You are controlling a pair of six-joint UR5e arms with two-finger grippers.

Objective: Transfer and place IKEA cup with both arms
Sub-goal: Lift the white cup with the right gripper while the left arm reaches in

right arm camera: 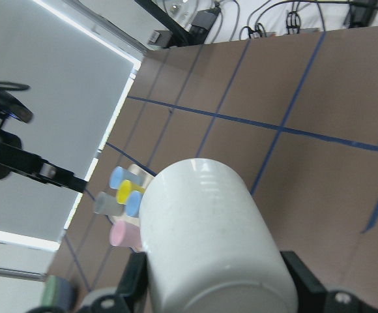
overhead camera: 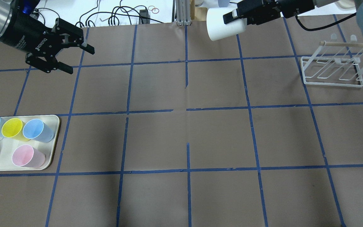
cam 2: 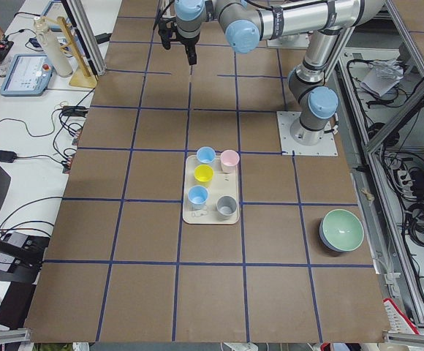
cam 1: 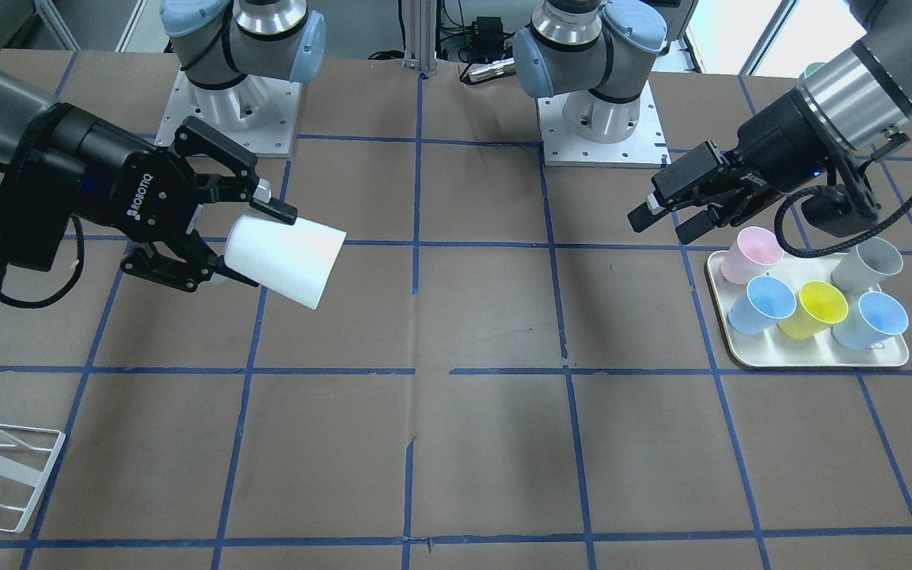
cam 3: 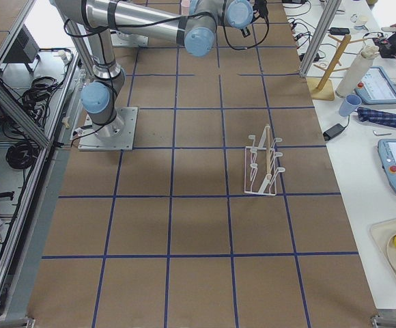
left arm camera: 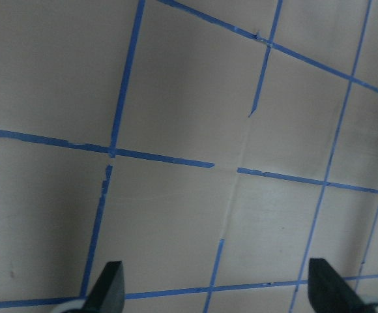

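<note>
The off-white IKEA cup point(cam 1: 286, 257) lies on its side in the air, held at its base by my right gripper point(cam 1: 258, 244), which is shut on it. In the overhead view the cup point(overhead camera: 221, 28) hangs over the table's far edge, right of centre, in the right gripper point(overhead camera: 236, 23). The right wrist view shows the cup point(right arm camera: 208, 241) close up between the fingers point(right arm camera: 300, 280). My left gripper point(cam 1: 662, 226) is open and empty above the table, beside the tray; it also shows in the overhead view point(overhead camera: 78, 60) and the left wrist view point(left arm camera: 216, 290).
A cream tray point(cam 1: 820, 360) holds pink point(cam 1: 750, 253), grey point(cam 1: 868, 265), yellow point(cam 1: 820, 309) and two blue cups. A white wire rack point(overhead camera: 332, 72) stands on the robot's right side. A green bowl point(cam 2: 341, 229) sits near the table's left end.
</note>
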